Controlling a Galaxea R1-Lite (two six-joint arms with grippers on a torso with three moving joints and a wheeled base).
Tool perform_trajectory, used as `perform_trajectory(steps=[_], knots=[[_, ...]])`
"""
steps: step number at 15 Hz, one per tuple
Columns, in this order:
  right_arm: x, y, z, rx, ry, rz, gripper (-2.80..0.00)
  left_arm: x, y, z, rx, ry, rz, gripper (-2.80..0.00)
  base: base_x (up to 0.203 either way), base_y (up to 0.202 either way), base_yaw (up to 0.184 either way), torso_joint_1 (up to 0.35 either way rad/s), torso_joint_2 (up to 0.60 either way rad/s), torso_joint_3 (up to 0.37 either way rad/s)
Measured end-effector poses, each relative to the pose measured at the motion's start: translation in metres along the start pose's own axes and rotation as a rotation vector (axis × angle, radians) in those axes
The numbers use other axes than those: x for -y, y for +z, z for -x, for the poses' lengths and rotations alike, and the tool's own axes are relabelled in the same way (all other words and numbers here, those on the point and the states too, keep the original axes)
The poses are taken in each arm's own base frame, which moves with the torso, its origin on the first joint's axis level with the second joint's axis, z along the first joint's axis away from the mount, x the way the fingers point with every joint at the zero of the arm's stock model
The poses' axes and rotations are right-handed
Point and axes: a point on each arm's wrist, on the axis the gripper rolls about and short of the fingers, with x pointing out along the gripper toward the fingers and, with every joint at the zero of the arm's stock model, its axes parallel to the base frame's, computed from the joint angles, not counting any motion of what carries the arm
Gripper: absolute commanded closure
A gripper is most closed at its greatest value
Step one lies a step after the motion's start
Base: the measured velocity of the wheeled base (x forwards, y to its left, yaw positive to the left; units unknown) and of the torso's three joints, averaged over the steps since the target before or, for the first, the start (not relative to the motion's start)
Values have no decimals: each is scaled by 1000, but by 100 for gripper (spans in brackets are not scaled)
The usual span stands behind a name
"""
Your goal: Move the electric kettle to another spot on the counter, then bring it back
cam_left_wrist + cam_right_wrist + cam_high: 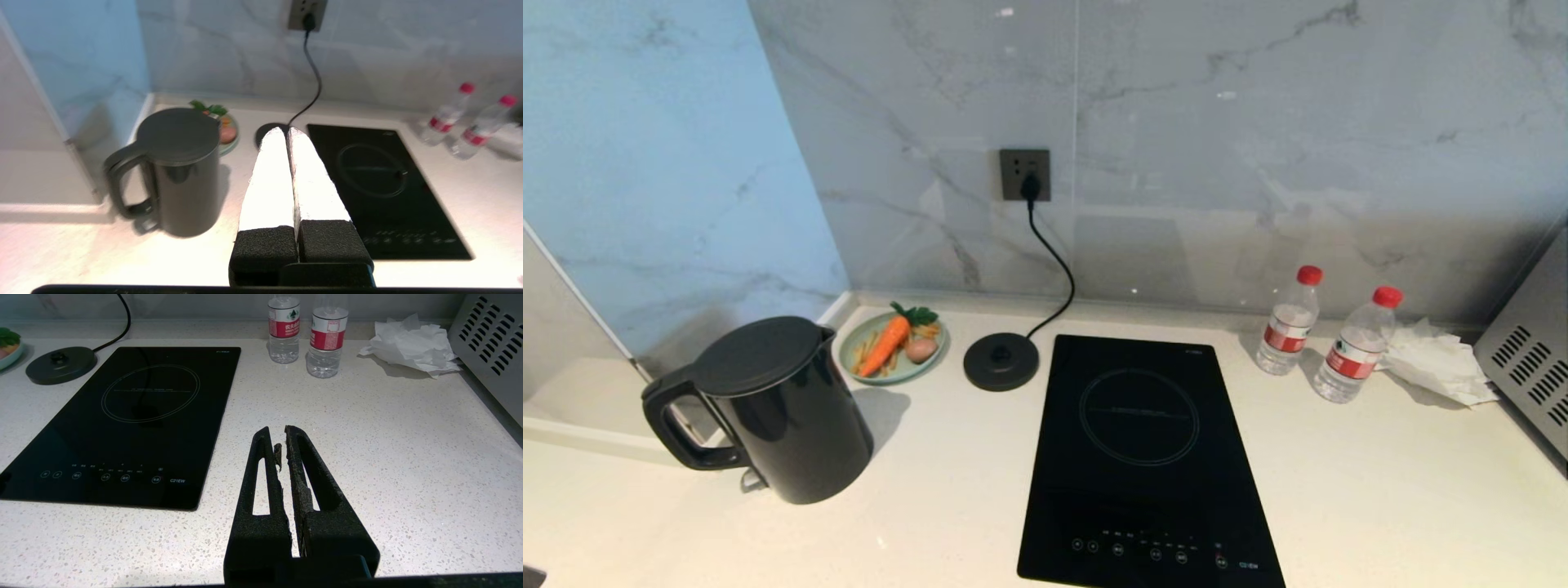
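Note:
The electric kettle [776, 408] stands upright at the left end of the counter [1380, 474], lid down, loop handle turned to the left, off its base disc [1001, 361]. The left wrist view shows my left gripper [286, 130] shut and empty, held above the counter to the right of the kettle [179, 171] and apart from it. My right gripper [277, 430] hangs shut and empty over bare counter, to the right of the hob [122, 416]. Neither arm appears in the head view.
A black induction hob [1143, 457] is set into the middle of the counter. A green plate [907, 379] with a carrot sits by the back wall. Two water bottles [1288, 322], crumpled tissue [1433, 359] and a grey vented appliance [1531, 359] stand at the right.

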Motion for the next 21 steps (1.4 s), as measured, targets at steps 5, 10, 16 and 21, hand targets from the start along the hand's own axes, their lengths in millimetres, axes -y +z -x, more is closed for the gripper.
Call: perform_trajectory(steps=[5,10,16,21], knots=[[0,0,0,0,0,0,0,-1,-71,34,-17,63,-127,0,0,0,0,0,0,0],[0,0,0,-1,0,0,0,-4,-142,52,-130,92,-121,0,0,0,0,0,0,0],[0,0,0,0,1,0,0,-16,-192,31,-84,195,-166,0,0,0,0,0,0,0],[0,0,0,-1,0,0,0,-17,-197,29,-56,207,-155,0,0,0,0,0,0,0]])
